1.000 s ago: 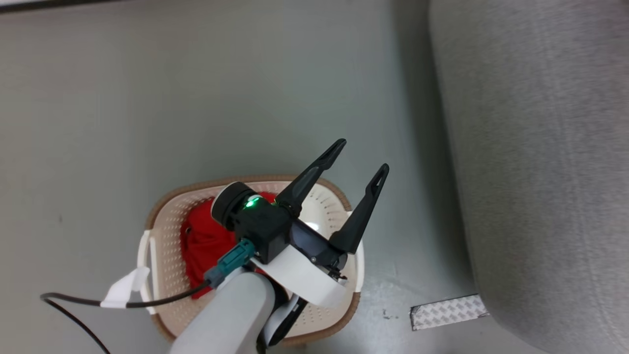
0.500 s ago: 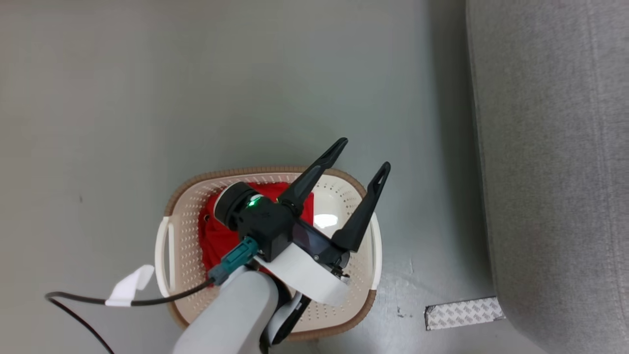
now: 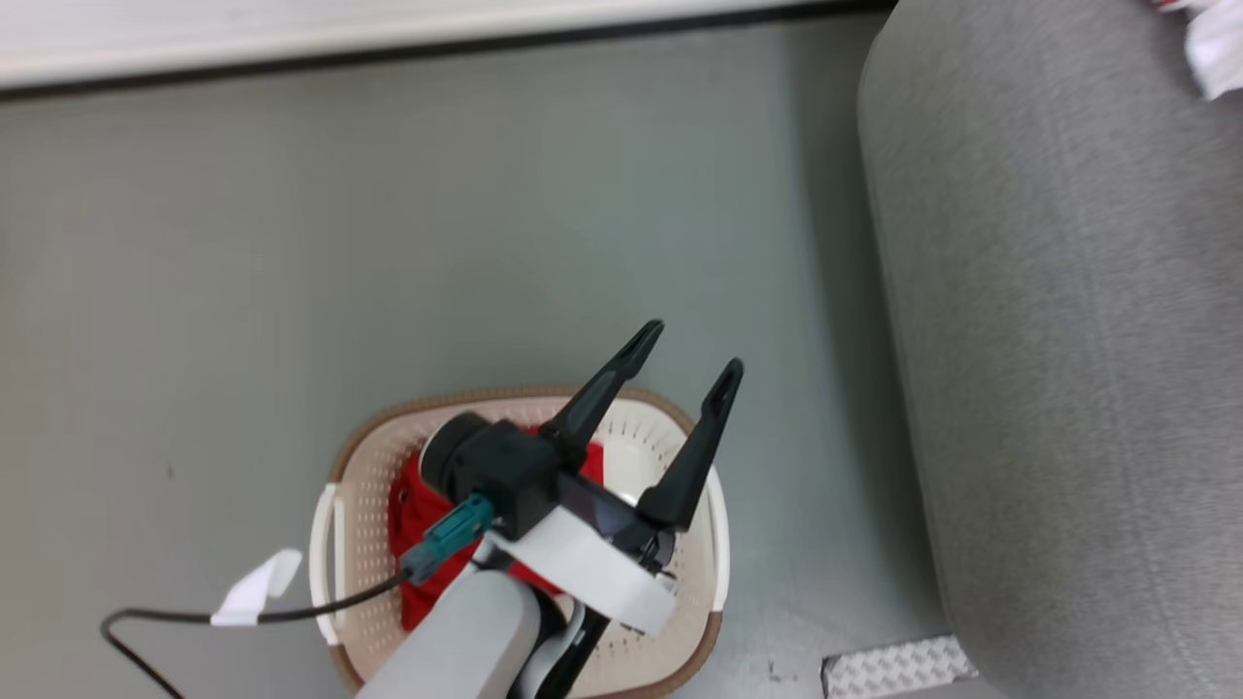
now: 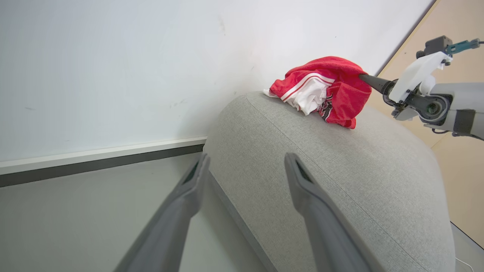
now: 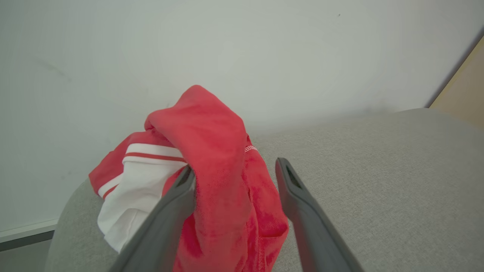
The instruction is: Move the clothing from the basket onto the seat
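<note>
My left hand [image 3: 692,349] hangs released, fingers spread wide, over the basket [image 3: 437,400] on the floor beside the seat [image 3: 1049,388]. Red clothing [image 3: 413,505] lies inside the basket. Farther off, above the seat's top, my right hand [image 5: 234,168] is spread too, with a red-and-white garment [image 5: 211,124] draped over one finger and sagging onto the seat.

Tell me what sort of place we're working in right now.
Probably an indoor test room staged like a living space, not a lived-in home: a grey sofa and a laundry basket stand on a bare grey floor marked with a strip of tape, a plain white wall behind.
</note>
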Available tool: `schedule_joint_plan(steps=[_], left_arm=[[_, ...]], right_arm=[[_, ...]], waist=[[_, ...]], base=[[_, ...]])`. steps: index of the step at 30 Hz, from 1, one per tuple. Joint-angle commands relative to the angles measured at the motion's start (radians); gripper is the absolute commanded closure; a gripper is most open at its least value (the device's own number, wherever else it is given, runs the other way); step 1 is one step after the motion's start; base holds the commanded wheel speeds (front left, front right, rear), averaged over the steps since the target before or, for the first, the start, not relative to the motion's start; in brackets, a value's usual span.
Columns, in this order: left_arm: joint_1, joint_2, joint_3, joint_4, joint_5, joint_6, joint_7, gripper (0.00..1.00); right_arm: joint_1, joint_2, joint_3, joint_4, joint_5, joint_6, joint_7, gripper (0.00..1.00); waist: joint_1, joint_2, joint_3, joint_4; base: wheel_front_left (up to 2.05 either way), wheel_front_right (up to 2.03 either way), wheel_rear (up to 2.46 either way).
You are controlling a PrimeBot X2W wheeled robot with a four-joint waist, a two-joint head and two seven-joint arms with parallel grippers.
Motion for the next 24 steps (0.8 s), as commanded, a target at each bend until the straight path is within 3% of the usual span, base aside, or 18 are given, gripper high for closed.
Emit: schedule_joint_plan(steps=[1, 6, 15, 24], left_arm=[[0.026, 0.003, 0.01, 0.006, -0.016, -0.002, -0.009, 0.0], [0.082, 0.013, 0.03, 0.029, -0.047, 0.002, -0.017, 0.0], [0.212, 0.023, 0.095, 0.046, -0.082, 0.022, -0.024, 0.0], [0.375, 0.05, 0.228, 0.035, -0.078, 0.034, -0.025, 0.0]], right_arm=[[0.045, 0.004, 0.018, -0.024, 0.004, 0.001, -0.013, 0.0], [0.163, 0.018, 0.063, -0.124, 0.028, 0.001, -0.027, 0.0], [0.489, 0.054, 0.065, -0.456, 0.062, 0.001, -0.026, 0.0], [0.827, 0.155, 0.03, -0.718, -0.011, 0.001, -0.024, 0.0]], waist=[[0.0001, 0.0, -0.053, -0.012], [0.0001, 0.0, -0.146, -0.027], [0.0001, 0.0, -0.326, -0.02], [0.0001, 0.0, -0.497, 0.017]], base=[[0.0, 0.0, 0.0], [0.0, 0.0, 0.0], [0.0, 0.0, 0.0], [0.0, 0.0, 0.0]])
